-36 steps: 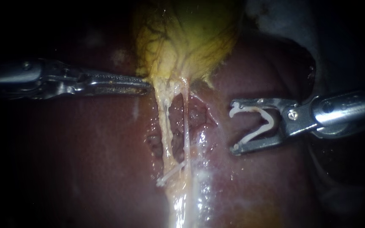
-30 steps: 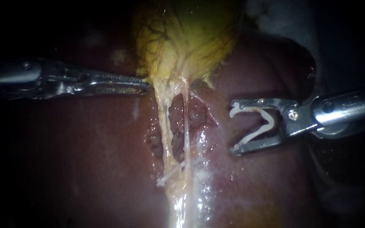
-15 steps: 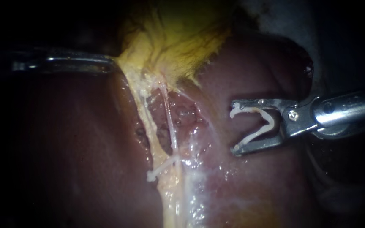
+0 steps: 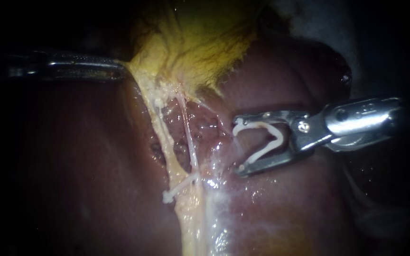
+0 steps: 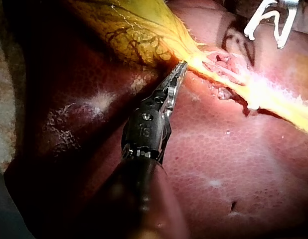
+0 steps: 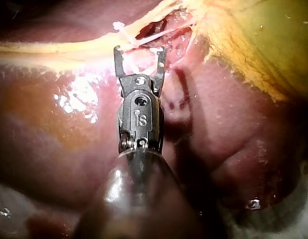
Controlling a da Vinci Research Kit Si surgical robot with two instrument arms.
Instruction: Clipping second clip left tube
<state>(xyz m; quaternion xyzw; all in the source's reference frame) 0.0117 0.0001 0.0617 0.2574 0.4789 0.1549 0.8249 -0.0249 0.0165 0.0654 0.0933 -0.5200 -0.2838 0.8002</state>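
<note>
the right instrument's (image 4: 238,144) pincer, spread wide around the open clip (image 4: 280,138) it carries, has advanced toward the tubes, mouth facing them but not yet reaching. the left instrument (image 4: 119,71), clamped on the gallbladder (image 4: 200,42), has drawn the left tube (image 4: 163,133) taut; it runs steeply from the gallbladder down to the seated clip (image 4: 179,188).
</note>
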